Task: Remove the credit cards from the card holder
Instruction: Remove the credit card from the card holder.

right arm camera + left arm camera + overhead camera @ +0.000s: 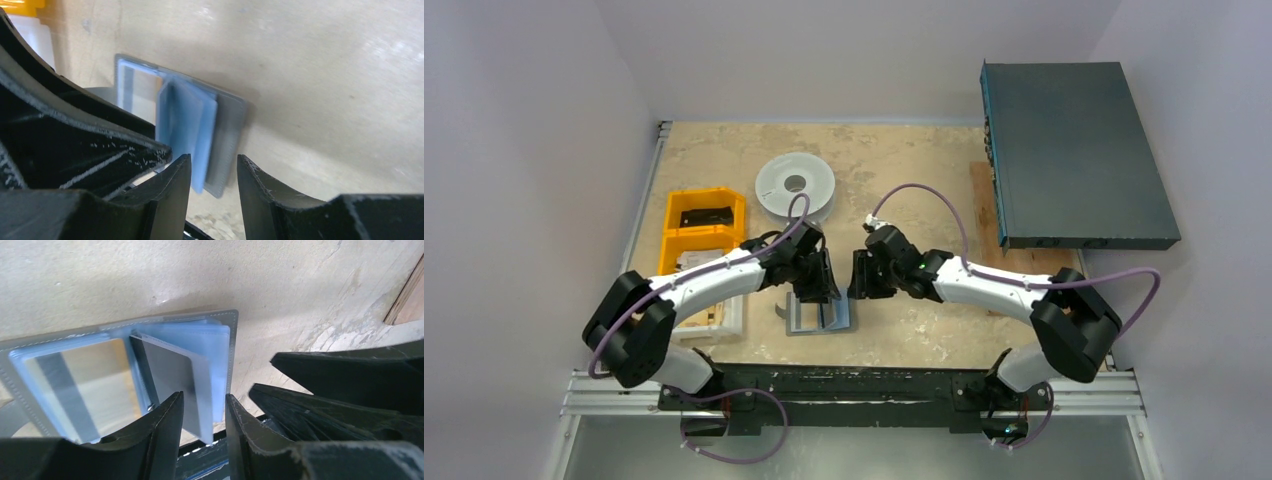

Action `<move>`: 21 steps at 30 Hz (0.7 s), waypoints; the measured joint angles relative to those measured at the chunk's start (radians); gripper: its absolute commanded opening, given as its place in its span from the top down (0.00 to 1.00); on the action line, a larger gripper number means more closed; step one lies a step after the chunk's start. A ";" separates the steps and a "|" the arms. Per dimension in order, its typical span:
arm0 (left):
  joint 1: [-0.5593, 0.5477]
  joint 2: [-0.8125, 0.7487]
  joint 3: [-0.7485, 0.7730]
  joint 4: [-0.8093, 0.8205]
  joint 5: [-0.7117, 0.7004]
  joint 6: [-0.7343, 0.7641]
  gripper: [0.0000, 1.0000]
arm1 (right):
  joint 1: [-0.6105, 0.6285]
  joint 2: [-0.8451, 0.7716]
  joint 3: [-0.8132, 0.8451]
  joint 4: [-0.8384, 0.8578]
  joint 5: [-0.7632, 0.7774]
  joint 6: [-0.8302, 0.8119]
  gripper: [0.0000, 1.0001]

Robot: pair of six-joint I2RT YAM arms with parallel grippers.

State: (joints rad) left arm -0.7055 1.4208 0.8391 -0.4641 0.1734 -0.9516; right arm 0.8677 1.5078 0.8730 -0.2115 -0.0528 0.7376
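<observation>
Tabletop [904, 165] is mottled beige with worn patches. A pale grey round spool [795, 186] lies flat at far centre. Left of it are two yellow bins [671, 212], one behind the other. The far one holds a black item [705, 216]; the near one's contents are pale and unclear. A white tray [732, 318] sits just nearer. At far right a large dark flat box [1074, 150] partly overlies a wooden board [982, 205].

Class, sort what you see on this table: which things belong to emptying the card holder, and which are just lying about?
Job: card holder, credit cards, left hand, right hand.
Lying about: yellow bins, round spool, dark box, wooden board.
</observation>
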 measured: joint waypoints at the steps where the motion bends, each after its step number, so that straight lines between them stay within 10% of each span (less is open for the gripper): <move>1: -0.005 0.017 0.005 0.010 0.006 -0.003 0.64 | -0.005 -0.019 -0.015 -0.006 0.007 0.003 0.62; 21: -0.008 0.089 0.012 0.077 0.040 -0.021 0.61 | 0.019 -0.011 -0.038 -0.029 0.034 0.023 0.80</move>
State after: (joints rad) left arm -0.7139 1.5097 0.8513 -0.3870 0.2138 -0.9726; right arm 0.8871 1.4971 0.8349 -0.2401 -0.0193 0.7605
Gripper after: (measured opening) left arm 0.390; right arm 0.215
